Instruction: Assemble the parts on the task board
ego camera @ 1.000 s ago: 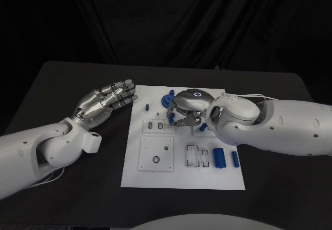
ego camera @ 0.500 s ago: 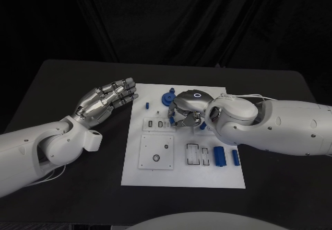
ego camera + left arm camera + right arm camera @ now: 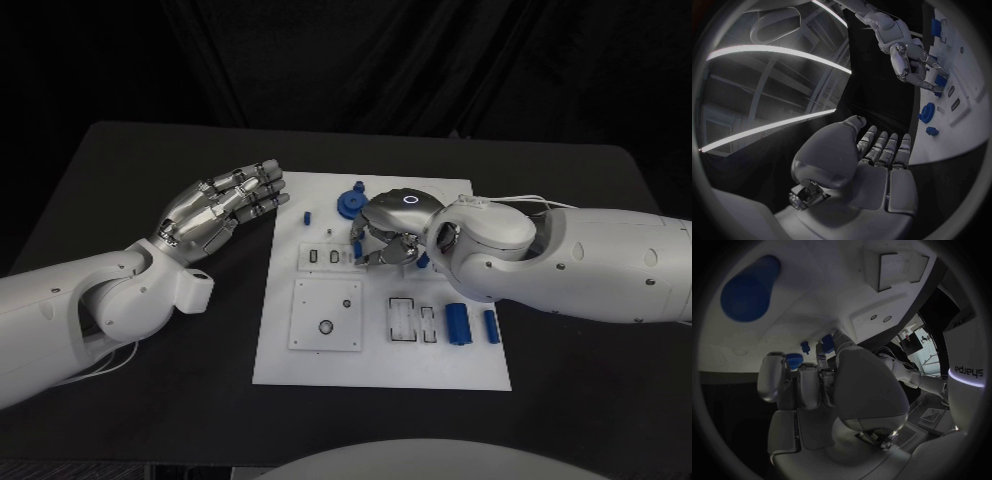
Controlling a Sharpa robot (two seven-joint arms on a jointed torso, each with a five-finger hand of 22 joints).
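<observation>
Hardly anything is shifting since a second ago: both hands are staying where they were, the right one uncurling slightly over the task board [image 3: 433, 372]

Over the far middle of the white board, the right hand [image 3: 389, 228] is hanging with its fingers [image 3: 811, 385] curled downward and close together; a small blue part [image 3: 827, 343] is showing right at the fingertips, but whether it is being pinched I cannot tell. A round blue part [image 3: 348, 206] is lying just beyond this hand, and two blue bars [image 3: 457, 325] are resting on the board's near right, well apart from it. Beside the board's far left corner, above the black table [image 3: 130, 160], the left hand [image 3: 216, 212] is hovering with fingers [image 3: 879, 149] straight, side by side, holding nothing
</observation>
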